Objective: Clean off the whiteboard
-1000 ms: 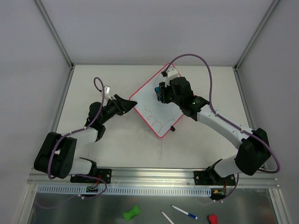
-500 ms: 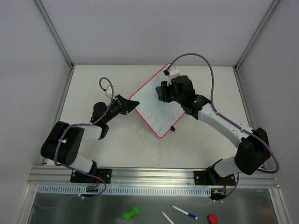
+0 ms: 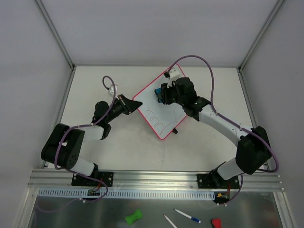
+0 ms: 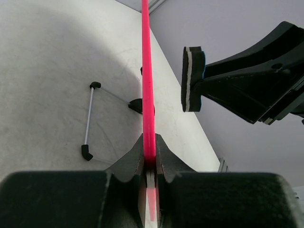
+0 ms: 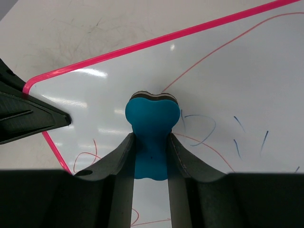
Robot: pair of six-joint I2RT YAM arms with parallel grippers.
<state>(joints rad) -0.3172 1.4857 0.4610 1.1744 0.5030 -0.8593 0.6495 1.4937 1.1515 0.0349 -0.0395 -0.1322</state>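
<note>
The whiteboard (image 3: 161,113) lies diamond-wise mid-table, white with a pink-red rim and red loop scribbles. In the right wrist view the whiteboard (image 5: 228,71) shows red and blue strokes. My left gripper (image 3: 134,105) is shut on its left corner; the left wrist view shows the rim (image 4: 148,95) edge-on between the jaws of the left gripper (image 4: 149,154). My right gripper (image 3: 161,94) is shut on a blue eraser (image 3: 158,91), held over the board's upper left part. The right wrist view shows the eraser (image 5: 152,126) between the fingers of the right gripper (image 5: 151,156), its felt end at the board.
A black clip (image 3: 175,130) sits on the board's lower right edge. The table's side rails (image 3: 61,104) and back wall bound the space. On the near metal shelf lie a green object (image 3: 133,217), two pens (image 3: 187,216) and a red object (image 3: 216,222).
The right gripper with the eraser has barely moved over the board. The left arm moved in and now holds the board's left corner.
</note>
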